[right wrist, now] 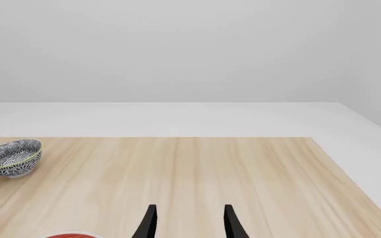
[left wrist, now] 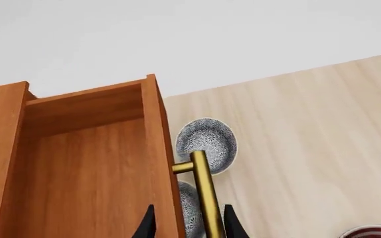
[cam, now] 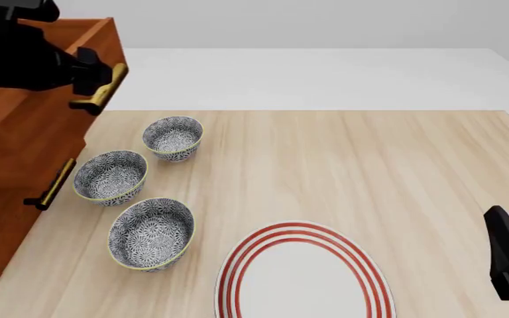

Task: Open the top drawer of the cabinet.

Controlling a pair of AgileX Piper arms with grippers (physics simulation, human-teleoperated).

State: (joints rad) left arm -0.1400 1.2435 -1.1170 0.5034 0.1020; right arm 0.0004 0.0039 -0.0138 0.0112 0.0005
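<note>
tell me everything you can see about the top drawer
The top drawer is a reddish-brown wooden box, open at the top and bare inside as far as the left wrist view shows. It stands pulled out from the cabinet, its front well ahead of the lower drawer front in the front view. A brass bar handle is fixed to its front on short posts. The left hand straddles that bar, one finger on each side of it; whether the pads press on it cannot be told.
</note>
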